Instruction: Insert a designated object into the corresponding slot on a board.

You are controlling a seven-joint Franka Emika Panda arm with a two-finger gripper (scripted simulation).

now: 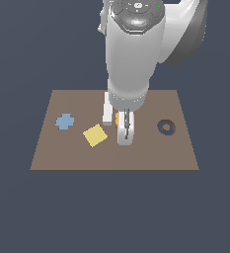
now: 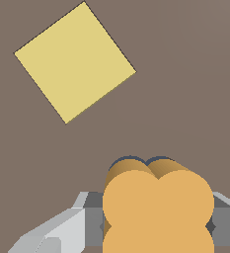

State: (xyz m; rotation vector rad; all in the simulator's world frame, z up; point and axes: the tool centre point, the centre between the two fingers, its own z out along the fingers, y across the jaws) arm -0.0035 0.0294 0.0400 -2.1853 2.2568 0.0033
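Yellow tile near gripper; blue cross, ring recess apart.

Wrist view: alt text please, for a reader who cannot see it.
An orange clover-shaped piece sits between the grey gripper fingers, close to the camera. Beyond it, a yellow square tile lies flat on the plain brown board.

The arm's tool stands low over the brown board, a sliver of the orange piece between its fingers. At the exterior view's left lie a yellow tile and blue cross; at its right, a dark ring recess.
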